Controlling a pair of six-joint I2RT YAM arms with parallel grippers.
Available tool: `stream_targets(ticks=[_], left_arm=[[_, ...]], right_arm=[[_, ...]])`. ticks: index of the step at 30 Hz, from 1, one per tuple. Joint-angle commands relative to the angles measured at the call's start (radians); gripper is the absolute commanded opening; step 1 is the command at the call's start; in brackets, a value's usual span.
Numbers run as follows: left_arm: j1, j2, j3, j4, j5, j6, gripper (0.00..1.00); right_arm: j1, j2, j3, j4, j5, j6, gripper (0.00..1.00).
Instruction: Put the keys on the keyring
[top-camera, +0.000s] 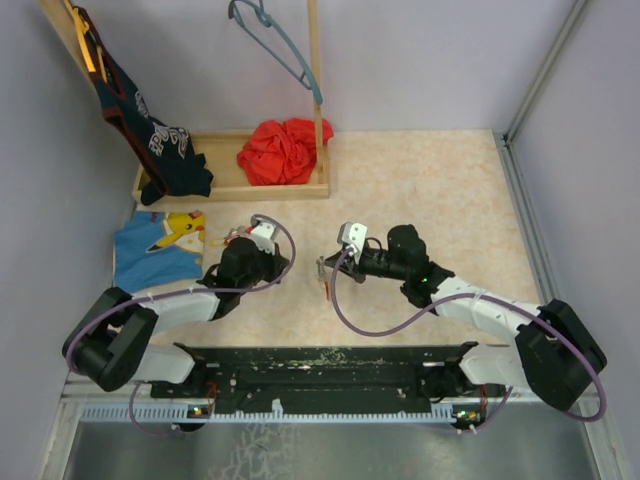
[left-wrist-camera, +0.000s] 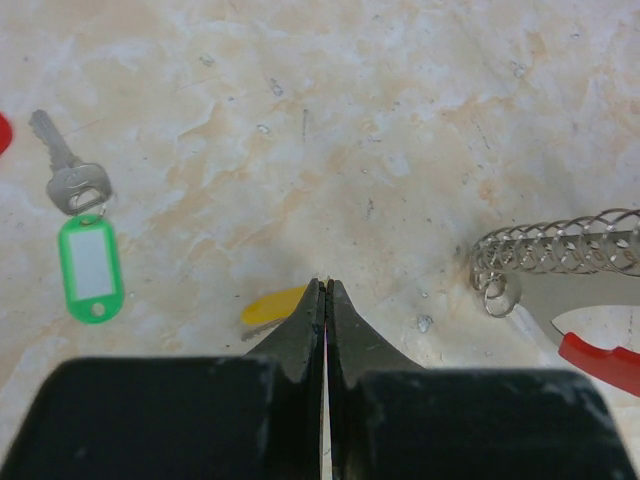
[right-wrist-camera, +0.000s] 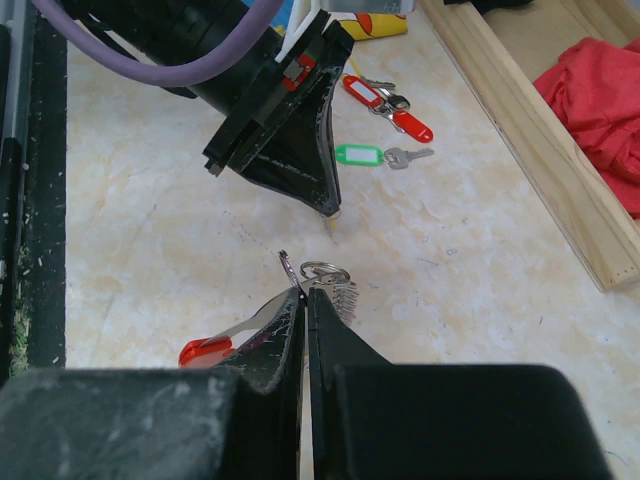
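Threading pending — right claw (right-wrist-camera: 303, 290) pinched the keyring (right-wrist-camera: 337, 292); left claw (left-wrist-camera: 325, 284), pressed together, had yet to spread over the green-tagged key (left-wrist-camera: 88, 262).

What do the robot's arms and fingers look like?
The left arm and right arm have white links with black joints. A purple cable loops along each. The fingers are matte black wedges tapering to thin tips.

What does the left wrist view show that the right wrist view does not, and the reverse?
Left wrist only: a yellow tag by the left gripper. Right wrist only: red-tagged keys, red cloth, wooden tray, and the right gripper shut on the keyring. Both: the green-tagged key, the keyring, the shut left gripper.
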Motion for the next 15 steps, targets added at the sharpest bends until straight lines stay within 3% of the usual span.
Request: stream_targets(ticks=[1, 7, 15], left_arm=[[-0.044, -0.024, -0.021, 0.029, 0.028, 0.05, 0.01], [-0.064, -0.079, -0.05, 0.089, -0.037, 0.103, 0.01], [-0.064, 0.015, 0.069, 0.203, 0.022, 0.156, 0.01]], right_arm=[[-0.005, -0.018, 0.03, 0.036, -0.002, -0.013, 0.0], [-0.005, -0.013, 0.032, 0.038, -0.001, -0.014, 0.0], [-0.004, -0.025, 0.031, 0.029, 0.017, -0.019, 0.0]])
